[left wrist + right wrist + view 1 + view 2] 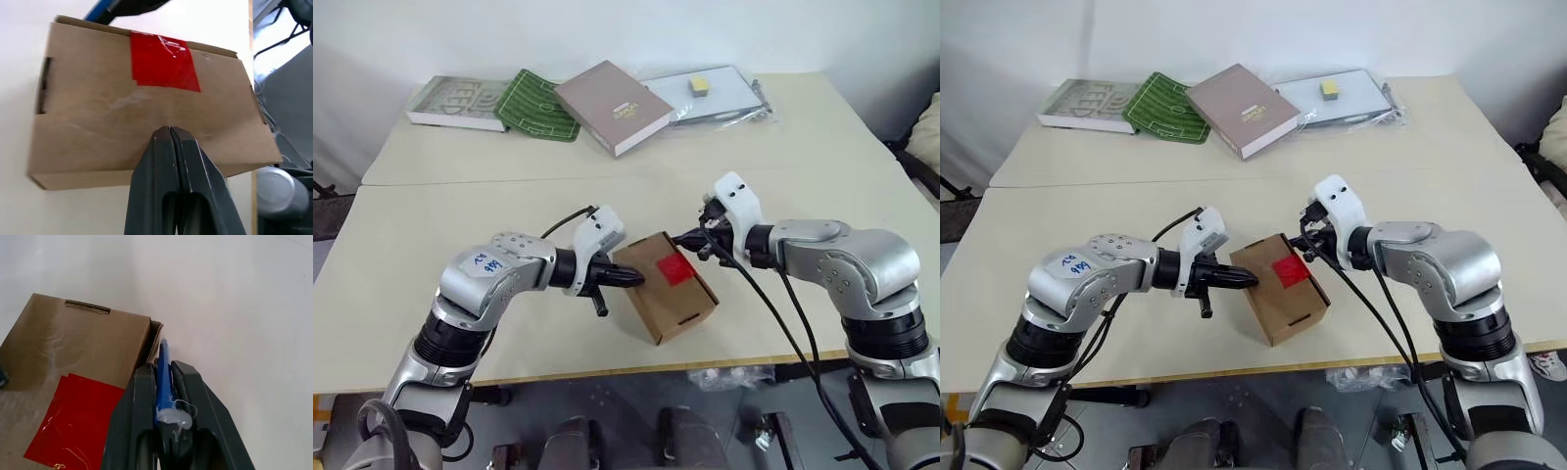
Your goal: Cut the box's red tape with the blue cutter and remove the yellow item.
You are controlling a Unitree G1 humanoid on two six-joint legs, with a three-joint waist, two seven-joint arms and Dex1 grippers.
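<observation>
From the head cameras, one box (663, 284) sits near the front edge of the table (460, 220), its single patch of red tape (675, 267) on top. The left gripper (631, 278), fingers pressed together and holding nothing, pushes its tip against the box from nine o'clock; the right gripper (1304, 245) comes in from two o'clock, clamped on the blue cutter. At the table's twelve o'clock lie two books (615, 106), a thin green mat and a plastic sleeve with one pale yellow block (700, 85).

The left wrist view has its shut fingertips (168, 142) touching the cardboard, the tape beyond.

The right wrist view has one blue cutter (163, 377) pinched between the fingers, its tip at the box's edge just beside the tape.

To cut well, I judge the left tip should brace firmly while the blade runs along the flap seam under the tape, shallow. The yellow item is presumably inside.
</observation>
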